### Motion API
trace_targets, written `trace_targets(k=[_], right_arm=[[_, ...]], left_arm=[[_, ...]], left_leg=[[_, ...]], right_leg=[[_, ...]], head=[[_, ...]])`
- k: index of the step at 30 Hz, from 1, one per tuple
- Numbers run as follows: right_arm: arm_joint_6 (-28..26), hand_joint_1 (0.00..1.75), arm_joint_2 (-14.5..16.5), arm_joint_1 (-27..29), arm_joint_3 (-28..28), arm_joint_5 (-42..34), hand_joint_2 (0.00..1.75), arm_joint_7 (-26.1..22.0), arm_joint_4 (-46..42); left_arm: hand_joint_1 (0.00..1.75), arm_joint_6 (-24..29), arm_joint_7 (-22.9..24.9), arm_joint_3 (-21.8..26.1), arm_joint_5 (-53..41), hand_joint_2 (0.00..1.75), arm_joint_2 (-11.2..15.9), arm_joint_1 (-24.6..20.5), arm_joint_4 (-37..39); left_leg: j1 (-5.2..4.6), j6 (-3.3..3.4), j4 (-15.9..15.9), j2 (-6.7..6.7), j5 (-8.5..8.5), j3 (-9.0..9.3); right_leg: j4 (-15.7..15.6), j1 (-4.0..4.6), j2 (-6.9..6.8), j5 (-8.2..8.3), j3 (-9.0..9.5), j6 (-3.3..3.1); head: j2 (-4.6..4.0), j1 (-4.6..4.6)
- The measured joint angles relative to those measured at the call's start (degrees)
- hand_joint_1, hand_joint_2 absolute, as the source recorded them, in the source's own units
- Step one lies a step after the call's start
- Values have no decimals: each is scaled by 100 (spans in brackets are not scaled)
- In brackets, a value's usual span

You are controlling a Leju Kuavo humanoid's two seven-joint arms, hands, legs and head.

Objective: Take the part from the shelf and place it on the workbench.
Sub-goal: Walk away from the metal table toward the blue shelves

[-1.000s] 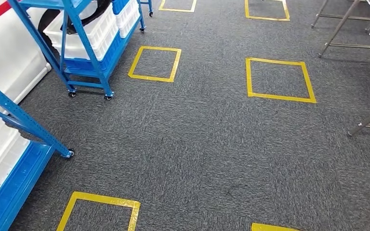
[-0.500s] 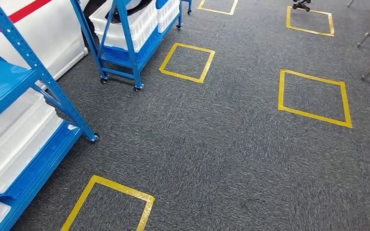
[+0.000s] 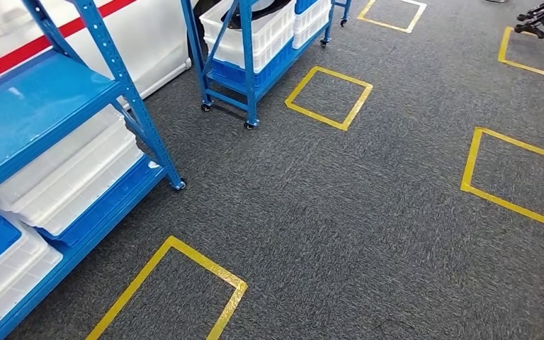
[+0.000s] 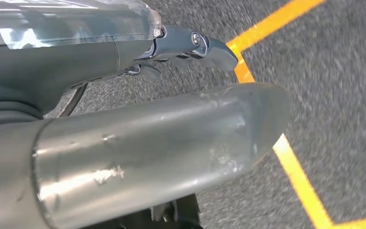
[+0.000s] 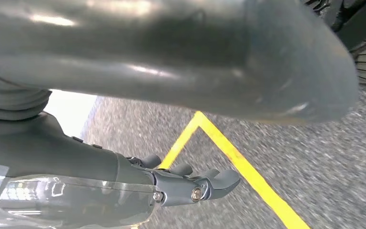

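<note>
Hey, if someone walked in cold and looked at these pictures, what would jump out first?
Probably the bright yellow tape squares marked on the dark grey carpet. Next, the blue shelf at the left, with white bins on its lower level, and a second wheeled blue rack farther back. Close up, the left hand and right hand hang above the floor, holding nothing.

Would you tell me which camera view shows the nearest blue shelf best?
The head view: the blue shelf stands at its left, its white bins plainly visible. The wrist views show grey carpet and yellow tape, not the shelf.
</note>
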Motion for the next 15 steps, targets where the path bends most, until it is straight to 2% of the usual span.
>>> trace_targets(k=[2,3,4,6,7,9,10,11,12,13,14,15], right_arm=[[6,0,-14,-2,0,2,0,0,0],[5,0,-16,-4,0,2,0,0,0],[4,0,-16,-10,0,3,0,0,0],[4,0,-15,-44,1,4,0,1,-1],[4,0,-14,-56,1,4,0,3,-1],[4,0,13,-56,0,8,0,5,-1],[4,0,36,-45,-1,10,0,7,0],[3,0,60,-36,-1,13,0,7,0],[2,0,79,-28,-2,14,0,8,0],[1,0,90,-23,-2,14,0,8,0],[1,0,96,-19,-2,14,0,8,0],[0,0,100,-17,-3,14,0,8,0]], left_arm=[[0,7,0,0,-14,0,-3,-8,0],[0,11,0,0,-21,0,-6,-11,0],[0,15,0,0,-29,0,-9,-11,0],[0,18,-1,0,-32,0,-10,0,0],[0,18,-3,0,-33,0,-12,2,0],[0,18,-9,0,-35,0,-16,-8,0],[0,18,-13,0,-38,0,-18,-16,0],[0,18,-15,0,-40,0,-18,-22,0],[0,18,-16,0,-43,0,-18,-26,0],[0,18,-18,0,-46,0,-18,-25,0],[0,18,-17,0,-51,0,-19,-22,0],[0,18,-17,0,-61,0,-21,-19,0]], left_leg=[[-14,28,-688,251,235,372],[-27,63,-871,330,270,468],[-42,104,-928,359,254,489],[-47,186,-946,229,273,475],[-43,224,-970,169,286,481],[-32,297,-1015,45,318,501],[-39,318,-1021,-16,324,497],[-49,334,-1021,-86,327,492],[-62,343,-1019,-164,327,492],[-74,348,-1018,-251,326,500],[-84,350,-1017,-339,324,512],[-90,349,-1016,-424,323,527]], right_leg=[[53,15,-127,-67,29,69],[72,32,-181,-94,42,102],[81,49,-228,-111,53,129],[71,39,-299,-130,85,184],[103,18,-224,-172,88,213],[453,-18,83,-415,-63,249],[805,-24,252,-596,-239,247],[1209,-25,338,-763,-456,241],[1541,-24,376,-855,-647,233],[1712,-23,395,-838,-767,219],[1665,-20,414,-699,-785,197],[1406,-12,463,-473,-704,167]], head=[[0,1],[0,2],[0,2],[0,2],[0,2],[0,2],[0,2],[0,2],[0,2],[0,2],[0,2],[0,2]])
